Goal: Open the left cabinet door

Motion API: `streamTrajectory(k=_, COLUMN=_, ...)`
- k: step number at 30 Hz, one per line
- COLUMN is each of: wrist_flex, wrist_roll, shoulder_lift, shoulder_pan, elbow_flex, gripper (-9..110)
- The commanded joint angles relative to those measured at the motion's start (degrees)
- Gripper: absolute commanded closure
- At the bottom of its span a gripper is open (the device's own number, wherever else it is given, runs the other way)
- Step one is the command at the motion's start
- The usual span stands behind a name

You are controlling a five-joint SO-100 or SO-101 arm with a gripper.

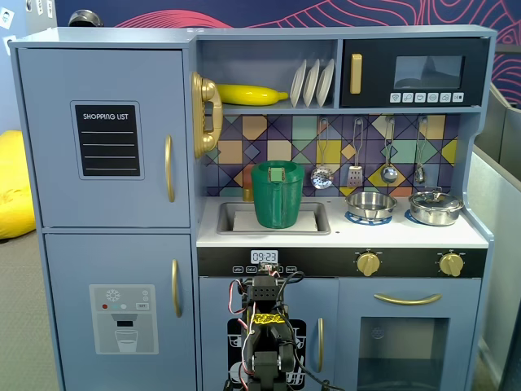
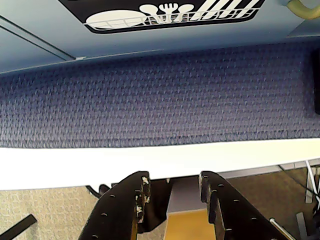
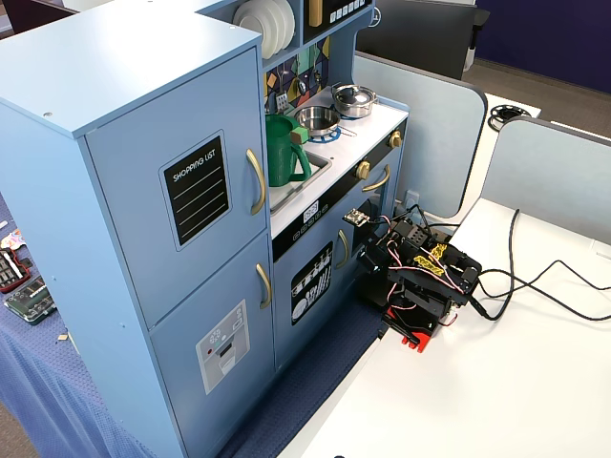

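- Reaching for the left cabinet door (image 1: pixel 104 137) comes first: shut flush against the toy kitchen (image 3: pixel 115 57), not yet opened
- Aiming at the gold handle (image 1: pixel 169 169), a curved vertical bar on the door's right edge in the front fixed view, beside the black "SHOPPING LIST" panel (image 1: pixel 107 139)
- Hooking a finger behind the bar near its middle, then pulling along the door's swing arc rather than straight back, judged the cleanest way, since hinges seem to sit on the far left edge
- Keeping clear of the lower door with the dispenser graphic (image 1: pixel 123 307) and its own handle (image 1: pixel 176 287), just below the target and easy to mistake
- Sitting folded low at the base, the gripper (image 2: pixel 172 187) points at the blue cloth (image 2: pixel 160 95) and the white table edge (image 2: pixel 150 162) in the wrist view, with the dishwasher picture (image 2: pixel 165 14) above
- Standing slightly parted, fingers (image 2: pixel 132 200) hold nothing, a narrow gap showing between them
- Lying well apart from the fingers, up and to the left of the arm (image 1: pixel 264 342) in the front fixed view; no contact with door or handle
- Needing a long lift and leftward sweep, judged a stretch for this arm
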Motion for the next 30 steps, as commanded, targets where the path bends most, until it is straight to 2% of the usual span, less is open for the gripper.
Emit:
streamTrajectory(k=1, wrist_flex=10.28, wrist_roll=-1.23, shoulder_lift=-0.26, shoulder_pan=0.70, elbow_flex=0.79, gripper=101)
streamTrajectory(k=6, wrist_flex=8.88, wrist_roll=-0.97, shoulder_lift=-0.26, shoulder_pan=-0.97, elbow_flex=0.79, gripper=101)
streamTrajectory(k=12, wrist_flex=-6.06, wrist_roll=8.09, shoulder_lift=-1.05, shoulder_pan=-9.84, elbow_flex=-3.08, gripper=101)
streamTrajectory(k=26, wrist_flex=-33.40, wrist_roll=-14.59, shoulder_lift=-27.51, shoulder_pan=-21.18, elbow_flex=-46.32, gripper=101)
streamTrajectory(k=30, wrist_flex=-39.81, wrist_roll=-11.43, shoulder_lift=-32.61, shoulder_pan=-25.14, elbow_flex=-53.00, gripper=99)
